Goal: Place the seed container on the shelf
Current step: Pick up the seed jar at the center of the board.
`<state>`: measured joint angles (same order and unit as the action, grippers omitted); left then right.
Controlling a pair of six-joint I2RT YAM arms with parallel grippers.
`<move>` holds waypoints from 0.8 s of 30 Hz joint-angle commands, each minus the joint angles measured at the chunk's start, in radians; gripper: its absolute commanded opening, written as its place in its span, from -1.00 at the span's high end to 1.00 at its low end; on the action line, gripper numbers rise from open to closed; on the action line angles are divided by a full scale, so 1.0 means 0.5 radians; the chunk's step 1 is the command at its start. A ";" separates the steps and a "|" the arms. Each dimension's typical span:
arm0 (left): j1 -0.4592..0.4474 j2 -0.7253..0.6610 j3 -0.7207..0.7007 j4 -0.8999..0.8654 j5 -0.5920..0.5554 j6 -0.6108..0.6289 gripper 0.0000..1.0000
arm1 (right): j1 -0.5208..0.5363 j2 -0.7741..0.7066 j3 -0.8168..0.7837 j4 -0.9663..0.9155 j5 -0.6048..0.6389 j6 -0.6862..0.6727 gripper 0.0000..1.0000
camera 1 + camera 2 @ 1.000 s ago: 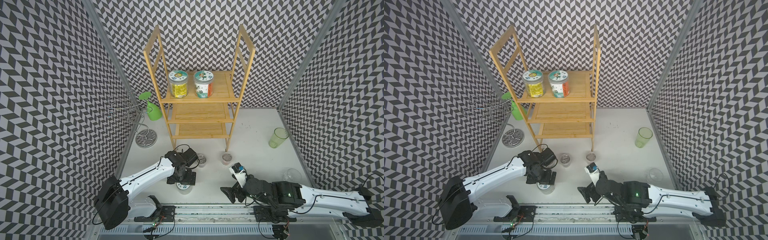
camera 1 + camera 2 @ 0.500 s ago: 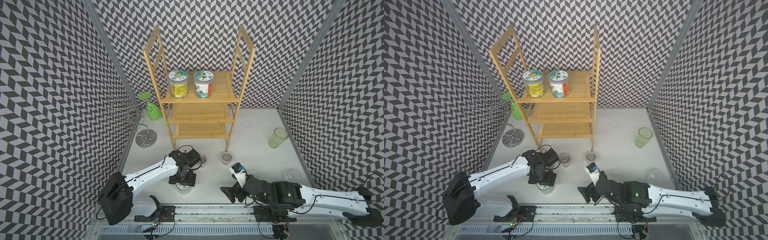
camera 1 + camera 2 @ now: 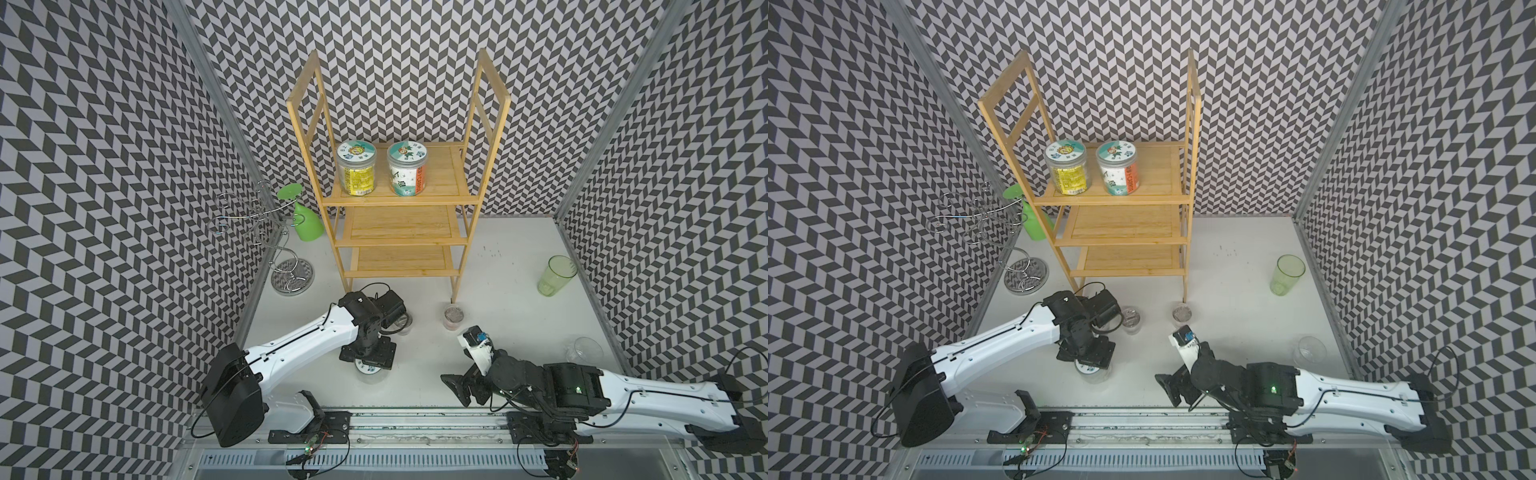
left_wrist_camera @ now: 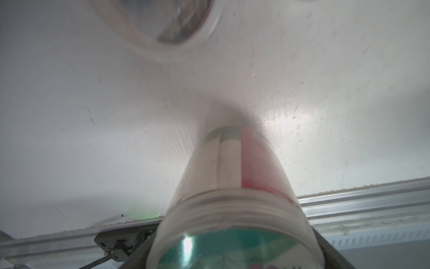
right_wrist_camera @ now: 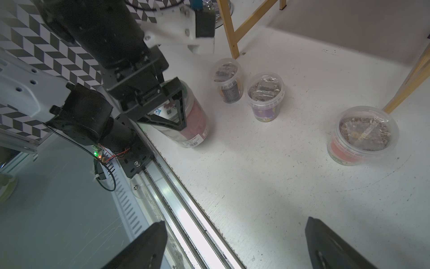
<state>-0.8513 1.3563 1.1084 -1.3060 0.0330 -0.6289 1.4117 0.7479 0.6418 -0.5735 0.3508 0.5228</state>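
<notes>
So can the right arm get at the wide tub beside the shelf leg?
Probably yes: the right gripper stands open, and only bare table lies between it and the wide tub.

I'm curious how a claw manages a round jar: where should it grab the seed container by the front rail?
Likely its upper wall by the lid, from straight above: the seed container stands upright with round sides for jaws to close on. The left gripper straddles it that way.

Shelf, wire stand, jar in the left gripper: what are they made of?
Shelf: light wood, likely bamboo, matte; visible grain and slats. Wire stand: bare metal, polished; bright glints on thin bent rods. Seed container: clear plastic, probably; see-through wall, printed label, threaded lid.
</notes>
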 commanded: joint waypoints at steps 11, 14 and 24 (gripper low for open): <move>0.053 0.079 0.733 -0.103 0.469 0.193 -0.35 | 0.083 0.124 0.040 0.357 0.117 -0.436 -0.99; 0.070 0.079 0.773 -0.101 0.535 0.233 -0.35 | 0.104 0.169 0.039 0.452 0.146 -0.593 -0.99; 0.104 0.041 0.795 -0.098 0.671 0.330 -0.35 | 0.128 0.131 -0.137 0.846 0.213 -1.125 -0.99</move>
<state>-0.8043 1.4006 1.4719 -1.3514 0.3260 -0.4946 1.4704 0.8375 0.6086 -0.2787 0.4332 0.0654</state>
